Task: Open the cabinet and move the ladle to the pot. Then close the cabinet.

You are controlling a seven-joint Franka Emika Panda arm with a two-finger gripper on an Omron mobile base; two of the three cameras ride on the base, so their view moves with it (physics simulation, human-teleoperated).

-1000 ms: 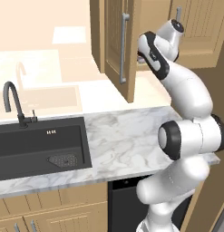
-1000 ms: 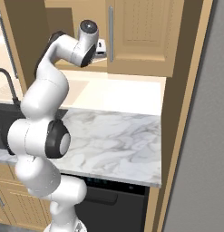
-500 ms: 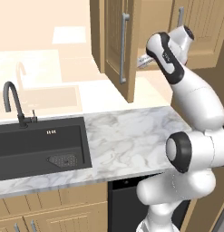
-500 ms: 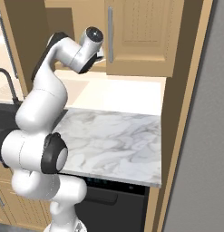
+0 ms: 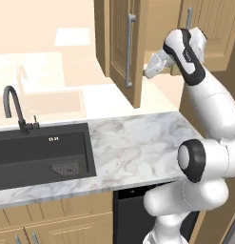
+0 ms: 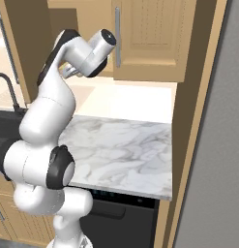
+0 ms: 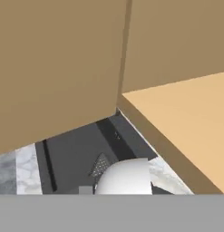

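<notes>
The cabinet's left door [image 5: 116, 43] stands swung open, its long grey handle [image 5: 131, 50] facing out. The right door [image 5: 209, 24] [image 6: 150, 38] is closed. My gripper [image 5: 148, 72] is raised at the cabinet opening, just right of the open door's edge; its fingers are too small to make out there. In the hand view I look down past the door's inner face [image 7: 54, 68] and the cabinet's light-wood floor [image 7: 186, 108], and no fingertips show. The ladle and the pot are out of view.
A black sink [image 5: 38, 152] with a dark faucet [image 5: 14, 107] sits at the left of the marble counter [image 5: 133, 138]. A tall wood panel [image 6: 198, 97] bounds the counter on the right. A dark dishwasher front [image 6: 116, 213] lies below.
My arm has lowered its elbow and its wrist has shifted a little to the right, while the hand stays at the cabinet opening. The doors have not moved.
</notes>
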